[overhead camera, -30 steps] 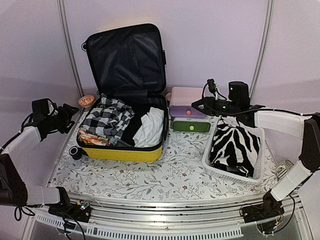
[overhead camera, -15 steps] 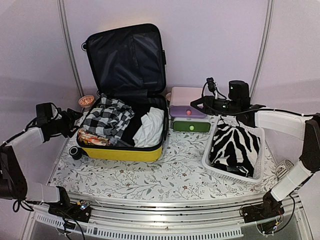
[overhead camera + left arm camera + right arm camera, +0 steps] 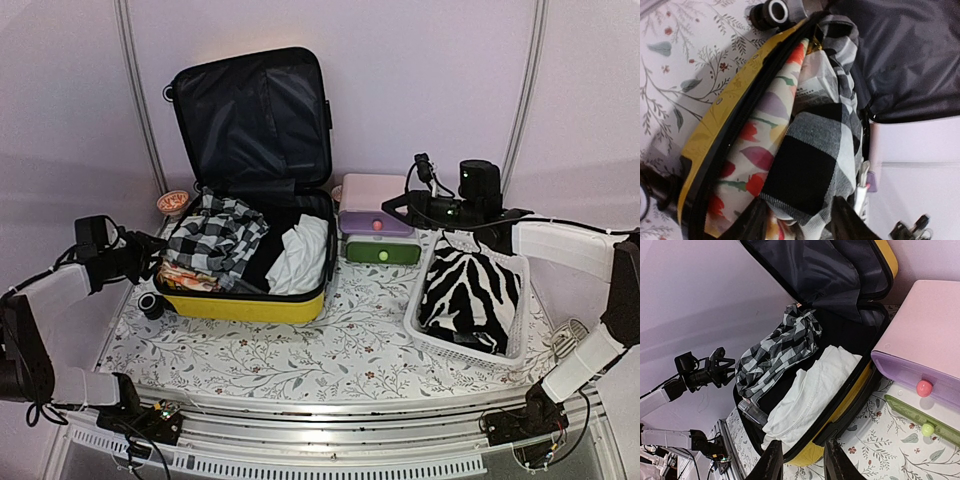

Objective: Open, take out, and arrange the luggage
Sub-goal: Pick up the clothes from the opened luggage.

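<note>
Left hand (image 3: 150, 262) has dropped a little at the luggage's (image 3: 245, 305) left rim. From the wrist we see its fingers (image 3: 752, 222) standing apart on either side of the checked cloth (image 3: 805, 175), with the cloth filling the gap. They do not bite yet. Just under that cloth lies a tulip-print fabric (image 3: 755, 150), tucked against the black zipper edge.

Right hand (image 3: 801, 460) hangs above the pink-and-green drawer box (image 3: 375, 215), fingers (image 3: 771, 460) partly spread and holding nothing.

The luggage sits at the back left of the desk (image 3: 350, 340), lid upright against the rear wall and yellow shell open towards us, with a white garment (image 3: 300, 255) on its right side. A wheel (image 3: 152, 305) pokes out at the front left corner, close to the desk's left edge, so it is tight there. The drawer box stands just beside the shell's right wall. Further right sits the white basket (image 3: 520, 300), carrying a zebra cloth (image 3: 470, 290). A broad strip of flowered desk runs from the yellow front wall to the near edge.
</note>
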`<act>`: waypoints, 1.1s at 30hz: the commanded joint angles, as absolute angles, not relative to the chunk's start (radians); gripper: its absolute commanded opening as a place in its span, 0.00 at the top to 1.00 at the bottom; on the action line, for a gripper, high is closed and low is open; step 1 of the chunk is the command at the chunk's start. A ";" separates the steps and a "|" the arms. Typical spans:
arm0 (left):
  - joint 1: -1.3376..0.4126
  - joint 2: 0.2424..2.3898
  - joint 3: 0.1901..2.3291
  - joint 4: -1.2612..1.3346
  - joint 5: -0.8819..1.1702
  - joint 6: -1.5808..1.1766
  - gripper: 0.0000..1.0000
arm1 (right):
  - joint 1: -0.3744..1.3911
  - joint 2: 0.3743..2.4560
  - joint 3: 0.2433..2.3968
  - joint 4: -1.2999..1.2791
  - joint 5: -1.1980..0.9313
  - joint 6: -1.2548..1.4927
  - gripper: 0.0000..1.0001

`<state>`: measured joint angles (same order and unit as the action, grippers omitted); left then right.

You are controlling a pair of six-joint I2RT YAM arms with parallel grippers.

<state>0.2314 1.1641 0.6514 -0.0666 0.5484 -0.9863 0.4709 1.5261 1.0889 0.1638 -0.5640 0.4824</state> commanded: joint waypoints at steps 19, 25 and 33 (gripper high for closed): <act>0.219 1.246 0.826 0.023 0.580 -0.937 0.66 | 0.489 1.507 1.043 0.164 -0.603 0.479 0.69; 0.174 1.279 0.821 0.029 0.597 -0.945 0.63 | 0.489 1.526 1.055 0.164 -0.614 0.482 0.69; 0.168 1.199 0.785 -0.056 0.472 -0.909 0.42 | 0.491 1.538 1.057 0.170 -0.620 0.481 0.69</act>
